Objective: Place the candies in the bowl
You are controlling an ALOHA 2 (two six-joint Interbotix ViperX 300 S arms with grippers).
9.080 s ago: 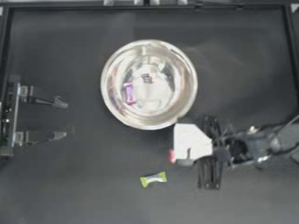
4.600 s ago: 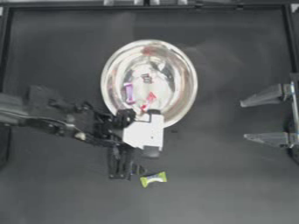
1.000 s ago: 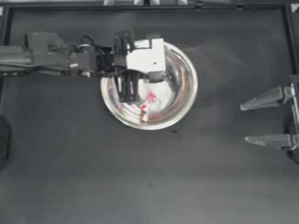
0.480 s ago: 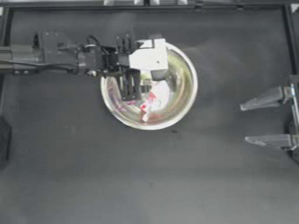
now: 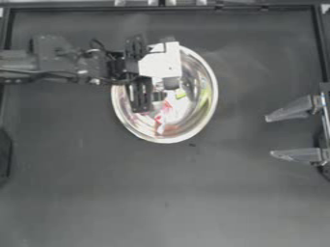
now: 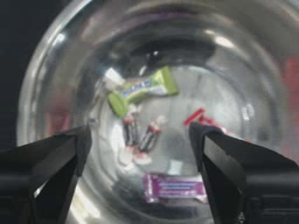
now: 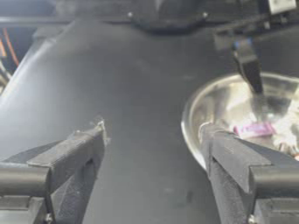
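Your left hand (image 6: pixel 140 144) hovers spread and empty over the bowl (image 5: pixel 201 116), at 11 o'clock on the surface. All five candies (image 6: pixel 143 89) appear inside; only withdrawing seems left. Right hand (image 5: pixel 293 132) waits spread at 3 o'clock.

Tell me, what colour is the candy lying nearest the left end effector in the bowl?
Purple candy, seen best in the left wrist view, inside the bowl.
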